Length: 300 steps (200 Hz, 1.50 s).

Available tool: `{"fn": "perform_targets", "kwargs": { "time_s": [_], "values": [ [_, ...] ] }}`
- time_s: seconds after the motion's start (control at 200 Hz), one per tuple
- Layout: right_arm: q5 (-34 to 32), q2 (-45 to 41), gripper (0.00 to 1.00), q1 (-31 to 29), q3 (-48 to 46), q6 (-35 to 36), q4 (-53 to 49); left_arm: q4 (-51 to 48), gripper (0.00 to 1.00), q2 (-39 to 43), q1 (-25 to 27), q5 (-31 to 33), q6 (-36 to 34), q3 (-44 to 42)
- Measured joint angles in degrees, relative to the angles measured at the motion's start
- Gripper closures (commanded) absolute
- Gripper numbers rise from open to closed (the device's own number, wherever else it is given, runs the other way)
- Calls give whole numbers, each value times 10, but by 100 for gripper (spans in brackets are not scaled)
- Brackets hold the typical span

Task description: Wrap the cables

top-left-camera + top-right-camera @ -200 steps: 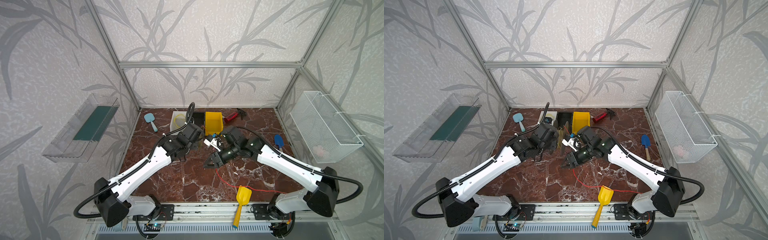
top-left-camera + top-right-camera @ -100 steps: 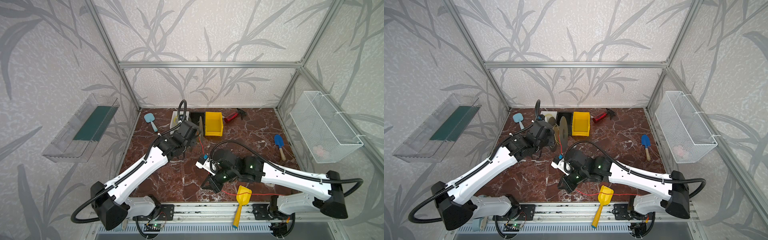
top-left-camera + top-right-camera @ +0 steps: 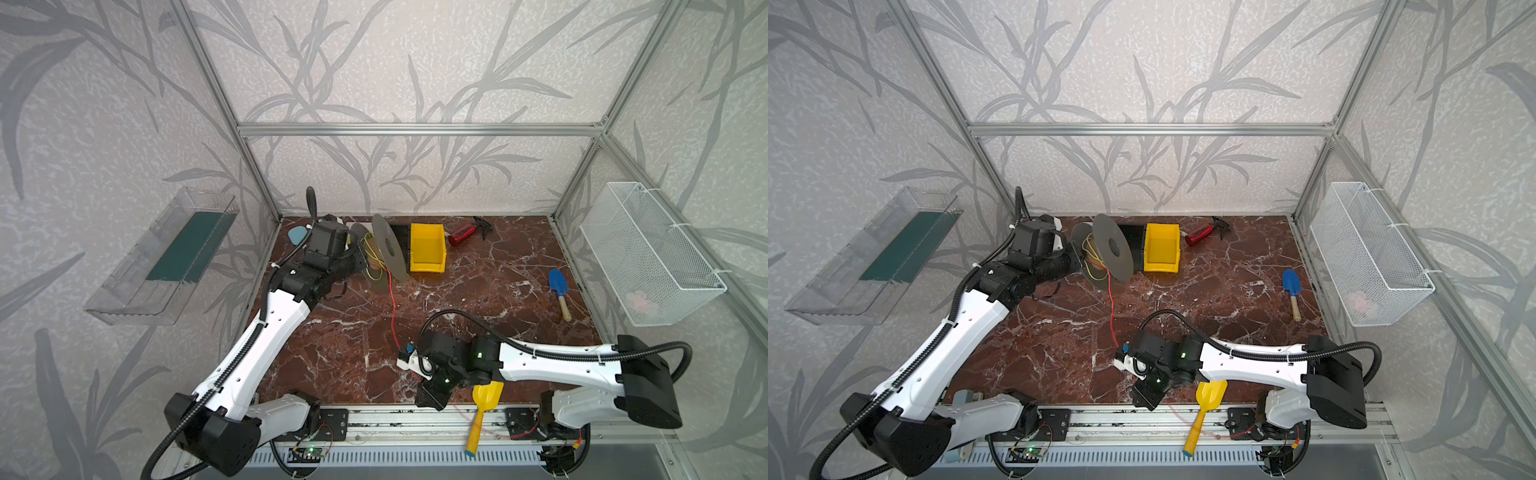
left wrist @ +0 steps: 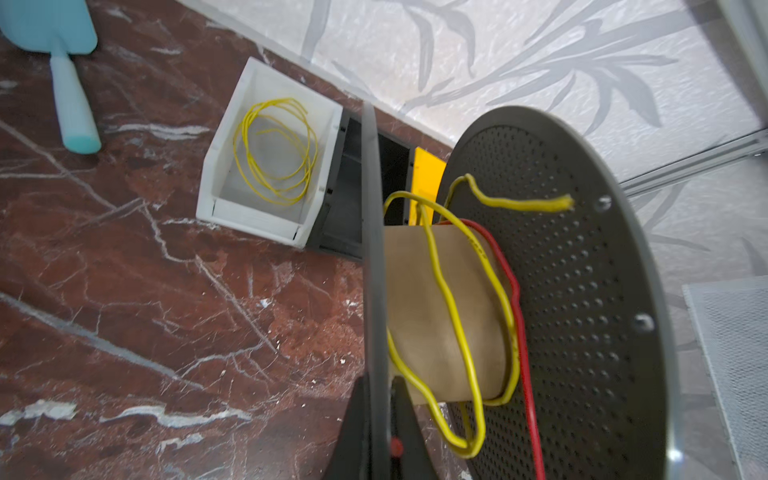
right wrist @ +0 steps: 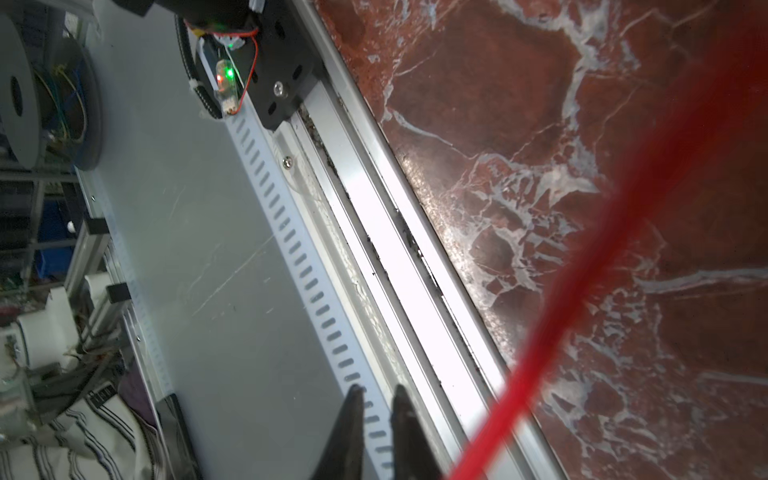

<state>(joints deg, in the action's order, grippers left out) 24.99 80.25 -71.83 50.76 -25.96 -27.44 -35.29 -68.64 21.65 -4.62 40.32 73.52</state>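
Where the left gripper (image 4: 376, 390) meets the spool (image 4: 582, 311), its 2 fingers are pinched tight on the rim of the near flange. The spool is held up in the air above the back left of the marble table (image 3: 498, 291). A yellow cable (image 4: 523, 203) loops loosely round the tan core with 1 frayed end sticking out, and the red cable (image 4: 527, 374) lies against the far flange. In both top views the red cable runs forward from the spool to the right arm's wrist. The right gripper (image 5: 377, 401) hangs over the front rail (image 5: 395, 270), jaws closed to a sliver. The red cable passes blurred beside its fingers, and I cannot tell whether it is nipped. Another yellow coil (image 4: 274, 153) lies in the white bin (image 4: 220, 166).
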Motion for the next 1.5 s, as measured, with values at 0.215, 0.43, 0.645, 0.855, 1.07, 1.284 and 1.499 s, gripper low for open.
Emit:
{"fn": "perform_targets", "kwargs": {
  "time_s": [0.215,0.43,0.645,0.855,1.07,1.284,1.499],
  "values": [
    [-8,0,100,5,0,16,-23,4,100,26,-38,-83,-9,3],
    [6,-17,100,118,0,38,-58,15,100,57,-191,-249,12,2],
    [60,11,100,306,80,100,-113,104,100,98,-308,-429,70,-10],
    [138,104,100,457,156,145,-143,118,100,167,-313,-525,35,-42],
    [163,171,100,508,246,141,-151,-54,100,196,-295,-505,-113,-43],
    [174,238,100,521,365,136,-177,-145,100,202,-127,-361,-200,-68],
    [202,284,100,515,463,145,-250,-198,100,179,28,-175,-242,-82]
  ]
}}
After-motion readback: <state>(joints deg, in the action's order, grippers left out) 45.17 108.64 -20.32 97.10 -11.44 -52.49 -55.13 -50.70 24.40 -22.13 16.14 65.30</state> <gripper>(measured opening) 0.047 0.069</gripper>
